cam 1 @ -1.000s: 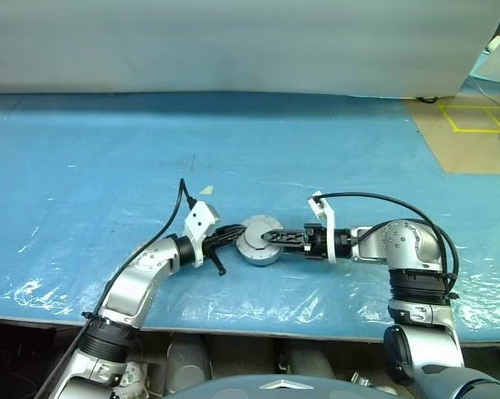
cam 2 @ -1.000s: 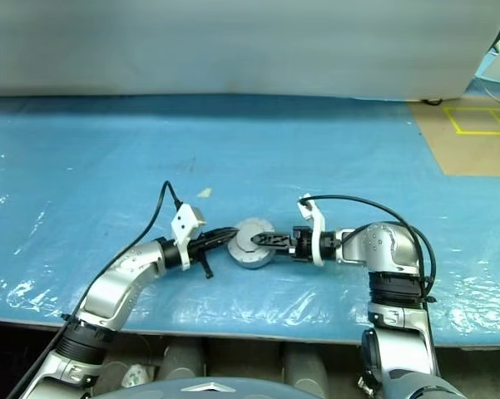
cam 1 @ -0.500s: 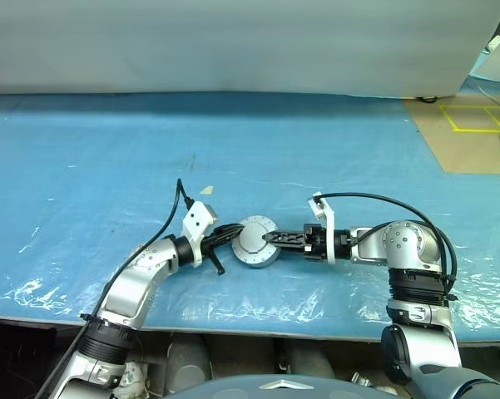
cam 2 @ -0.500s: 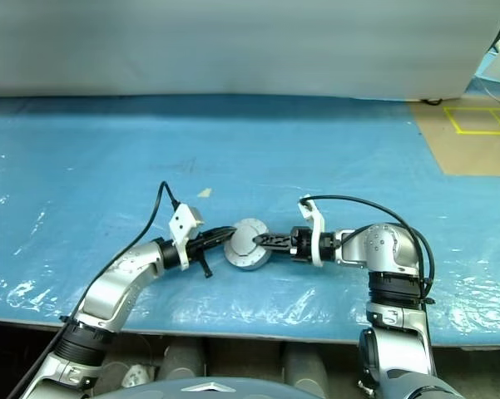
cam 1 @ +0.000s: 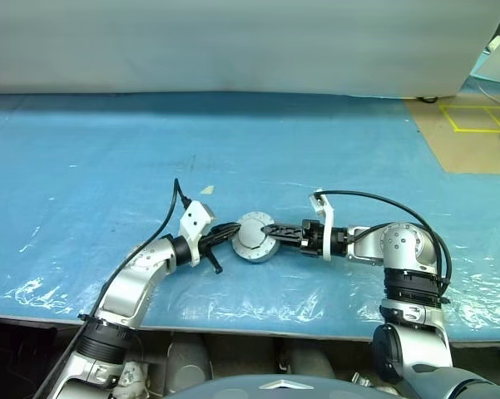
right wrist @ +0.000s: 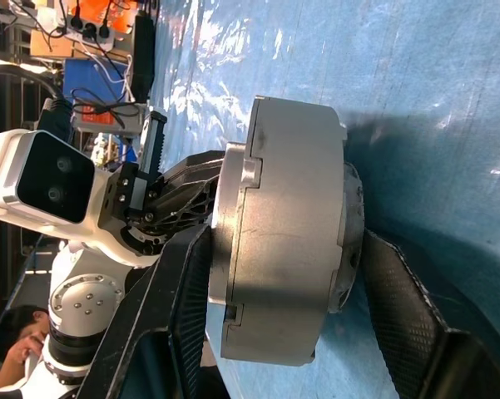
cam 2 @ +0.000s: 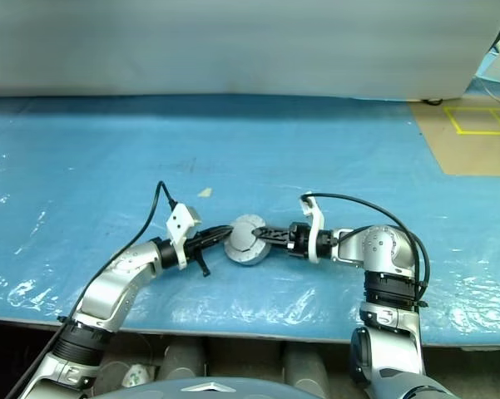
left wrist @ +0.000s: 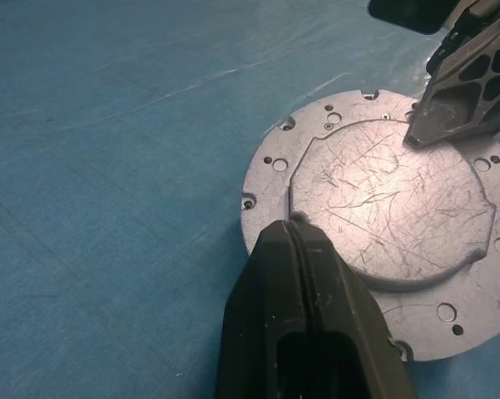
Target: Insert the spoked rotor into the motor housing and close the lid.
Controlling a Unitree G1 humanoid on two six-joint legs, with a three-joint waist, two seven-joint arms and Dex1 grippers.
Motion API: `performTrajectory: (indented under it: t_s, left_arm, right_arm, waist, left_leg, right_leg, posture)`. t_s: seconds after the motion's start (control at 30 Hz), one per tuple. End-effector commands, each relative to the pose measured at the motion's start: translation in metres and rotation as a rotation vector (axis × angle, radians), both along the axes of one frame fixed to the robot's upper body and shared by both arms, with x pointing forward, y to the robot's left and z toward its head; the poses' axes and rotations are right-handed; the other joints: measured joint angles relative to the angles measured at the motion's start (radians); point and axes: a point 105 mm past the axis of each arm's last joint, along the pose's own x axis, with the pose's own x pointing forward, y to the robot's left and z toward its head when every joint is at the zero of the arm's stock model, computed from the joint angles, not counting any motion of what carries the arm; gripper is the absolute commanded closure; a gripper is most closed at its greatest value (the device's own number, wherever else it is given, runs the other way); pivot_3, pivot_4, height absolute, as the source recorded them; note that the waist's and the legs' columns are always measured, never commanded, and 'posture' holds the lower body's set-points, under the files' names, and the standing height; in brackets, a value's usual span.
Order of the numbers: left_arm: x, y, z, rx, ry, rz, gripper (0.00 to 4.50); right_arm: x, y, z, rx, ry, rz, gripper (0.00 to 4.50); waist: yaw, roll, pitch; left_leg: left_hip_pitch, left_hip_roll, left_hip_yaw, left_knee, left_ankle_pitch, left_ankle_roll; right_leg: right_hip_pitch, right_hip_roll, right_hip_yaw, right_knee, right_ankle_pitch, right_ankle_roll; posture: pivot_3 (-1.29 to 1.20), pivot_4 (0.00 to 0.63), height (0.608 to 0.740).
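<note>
The round silver-grey housing [left wrist: 383,208], scratched on its flat face, is clamped between the right gripper's [right wrist: 274,266] fingers; the left gripper [left wrist: 304,241] is closed against its rim.

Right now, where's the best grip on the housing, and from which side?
Grip the housing across its thickness, edge-on from the robot's right, with one finger on each flat face, as the right gripper straddles it. The faces are flat and parallel; the round wall would likely slip.

We see the blue table cover [cam 1: 108,150] open on every side; the motor housing [cam 1: 254,237] is hemmed in by the left gripper [cam 1: 226,234] and right gripper [cam 1: 272,229].
</note>
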Motion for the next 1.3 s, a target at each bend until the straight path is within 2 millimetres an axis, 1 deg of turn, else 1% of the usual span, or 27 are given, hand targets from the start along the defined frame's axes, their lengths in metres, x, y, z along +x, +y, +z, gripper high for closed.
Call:
performTrajectory:
  t_s: [0.03,0.17,0.2,0.23,0.3,0.4,0.47,0.53,0.57,0.67,0.73,0.8,0.87,0.93,1.0,1.17,1.2,1.23,1.27,1.3]
  left_arm:
    - [-0.012,-0.016,-0.018,0.011,0.073,-0.061,4.50]
    - [-0.005,-0.014,-0.010,-0.025,0.040,-0.021,4.50]
    - [0.003,-0.011,-0.001,-0.071,0.017,0.027,4.50]
    - [0.015,-0.004,0.011,-0.125,-0.014,0.107,4.50]
    - [0.033,0.010,0.029,-0.209,-0.054,0.231,4.50]
    - [0.051,0.031,0.051,-0.344,-0.081,0.366,4.50]
    - [0.055,0.041,0.059,-0.431,-0.072,0.413,4.50]
    - [0.055,0.047,0.063,-0.508,-0.047,0.439,4.50]
    - [0.055,0.050,0.064,-0.535,-0.036,0.447,4.50]
    - [0.049,0.056,0.063,-0.646,0.025,0.451,4.50]
    - [0.045,0.060,0.063,-0.741,0.073,0.461,4.50]
    - [0.044,0.072,0.065,-0.887,0.106,0.495,4.50]
    - [0.045,0.083,0.062,-0.963,0.133,0.549,4.12]
    - [0.043,0.086,0.062,-1.013,0.152,0.550,3.57]
    - [0.042,0.086,0.063,-1.048,0.166,0.542,2.86]
    - [0.041,0.081,0.064,-1.096,0.202,0.520,1.11]
    - [0.042,0.079,0.063,-1.092,0.208,0.522,0.70]
    - [0.043,0.078,0.061,-1.088,0.212,0.532,0.39]
    - [0.046,0.079,0.058,-1.101,0.224,0.567,0.03]
    - [0.047,0.078,0.057,-1.132,0.248,0.576,0.01]
  right_arm:
    - [0.008,0.022,0.027,0.101,-0.104,0.037,2.11]
    - [0.010,0.023,0.028,0.108,-0.110,0.035,2.11]
    - [0.009,0.023,0.028,0.108,-0.112,0.039,2.11]
    - [0.010,0.023,0.028,0.106,-0.111,0.037,2.11]
    - [0.012,0.023,0.028,0.108,-0.113,0.021,2.11]
    - [0.021,0.022,0.032,0.147,-0.115,-0.030,2.11]
    - [0.026,0.022,0.035,0.163,-0.117,-0.054,2.11]
    - [0.032,0.020,0.037,0.184,-0.113,-0.090,2.11]
    - [0.035,0.019,0.038,0.195,-0.110,-0.105,2.11]
    - [0.044,0.015,0.050,0.265,-0.113,-0.150,2.11]
    - [0.049,0.013,0.056,0.305,-0.111,-0.176,2.11]
    - [0.056,0.012,0.059,0.330,-0.102,-0.209,2.11]
    - [0.064,0.010,0.064,0.367,-0.101,-0.249,2.11]
    - [0.071,0.008,0.073,0.422,-0.108,-0.279,2.11]
    - [0.076,0.006,0.081,0.458,-0.116,-0.293,2.11]
    - [0.083,0.006,0.089,0.488,-0.129,-0.311,2.11]
    - [0.085,0.007,0.092,0.505,-0.130,-0.318,2.11]
    - [0.087,0.009,0.093,0.518,-0.128,-0.325,2.11]
    - [0.089,0.011,0.095,0.529,-0.129,-0.329,2.11]
    - [0.090,0.013,0.097,0.537,-0.131,-0.329,2.11]
  waist:
    - [0.000,0.000,0.000]
    - [0.000,0.000,0.000]
    - [0.001,0.001,0.000]
    - [0.001,0.001,0.000]
    - [0.001,0.001,0.001]
    - [-0.006,0.000,0.002]
    - [-0.006,0.000,0.002]
    - [-0.003,0.000,0.002]
    - [-0.001,0.000,0.002]
    - [0.001,0.000,0.002]
    - [0.002,0.000,0.002]
    - [0.002,0.000,0.002]
    - [0.001,0.000,0.002]
    - [0.001,0.000,0.002]
    - [0.001,0.000,0.002]
    - [0.001,0.000,0.002]
    - [0.001,0.000,0.002]
    - [0.001,0.000,0.002]
    - [0.001,0.000,0.002]
    - [0.001,0.000,0.002]
  left_leg:
    - [0.000,0.000,0.000,0.000,0.000,0.000]
    - [0.000,0.000,0.000,0.000,0.000,0.000]
    - [0.000,0.000,0.000,0.000,0.000,0.000]
    - [0.000,0.000,0.000,0.000,0.000,0.000]
    - [-0.001,0.000,0.000,0.000,0.000,0.000]
    - [-0.007,0.001,0.000,0.001,0.000,0.000]
    - [-0.012,0.001,0.000,0.002,0.000,-0.001]
    - [-0.013,0.000,0.000,0.002,0.000,-0.001]
    - [-0.015,-0.001,0.000,0.002,0.000,-0.001]
    - [-0.017,0.000,-0.001,0.001,0.000,0.000]
    - [-0.017,0.000,-0.001,0.001,0.000,0.000]
    - [-0.018,0.000,-0.001,0.001,0.000,0.000]
    - [-0.017,0.001,-0.001,0.001,0.000,0.000]
    - [-0.017,0.001,-0.001,0.001,0.000,0.000]
    - [-0.017,0.000,-0.001,0.003,0.000,0.000]
    - [-0.017,0.000,-0.001,0.003,0.000,0.000]
    - [-0.017,0.000,-0.001,0.003,0.000,0.000]
    - [-0.017,0.000,-0.001,0.003,0.000,0.000]
    - [-0.017,0.000,-0.001,0.003,0.000,0.000]
    - [-0.017,0.000,-0.001,0.003,0.000,0.000]
  right_leg:
    - [0.000,0.000,0.000,0.000,0.000,0.000]
    - [0.000,0.000,0.000,0.000,0.000,0.000]
    - [0.000,0.000,0.000,0.000,0.000,0.000]
    - [0.000,0.000,0.000,0.000,0.000,0.000]
    - [0.000,0.000,0.000,0.000,0.000,0.000]
    - [-0.009,0.001,0.000,0.003,0.000,0.000]
    - [-0.013,0.001,0.000,0.004,0.001,0.001]
    - [-0.013,0.001,0.000,0.003,0.003,0.003]
    - [-0.013,0.001,0.000,0.002,0.003,0.003]
    - [-0.014,0.001,-0.001,0.002,0.003,0.003]
    - [-0.015,0.001,-0.001,0.002,0.003,0.003]
    - [-0.015,0.001,-0.001,0.002,0.003,0.003]
    - [-0.015,0.001,-0.002,0.003,0.003,0.003]
    - [-0.015,0.001,-0.001,0.003,0.002,0.002]
    - [-0.015,0.001,-0.001,0.003,0.002,0.002]
    - [-0.015,0.001,-0.001,0.003,0.003,0.004]
    - [-0.015,0.001,-0.001,0.003,0.003,0.004]
    - [-0.015,0.001,-0.001,0.003,0.003,0.004]
    - [-0.015,0.001,-0.001,0.003,0.003,0.004]
    - [-0.015,0.001,-0.001,0.003,0.003,0.004]
  posture:
    - [0.00,0.150,0.740]
    - [0.00,0.150,0.740]
    - [0.00,0.150,0.740]
    - [0.00,0.150,0.740]
    - [0.00,0.150,0.740]
    - [0.00,0.150,0.740]
    - [0.00,0.150,0.740]
    - [0.00,0.150,0.740]
    - [0.00,0.150,0.740]
    - [0.00,0.150,0.740]
    - [0.00,0.150,0.740]
    - [0.00,0.150,0.740]
    - [0.00,0.150,0.740]
    - [0.00,0.150,0.740]
    - [0.00,0.150,0.740]
    - [0.00,0.150,0.740]
    - [0.00,0.150,0.740]
    - [0.00,0.150,0.740]
    - [0.00,0.150,0.740]
    - [0.00,0.150,0.740]
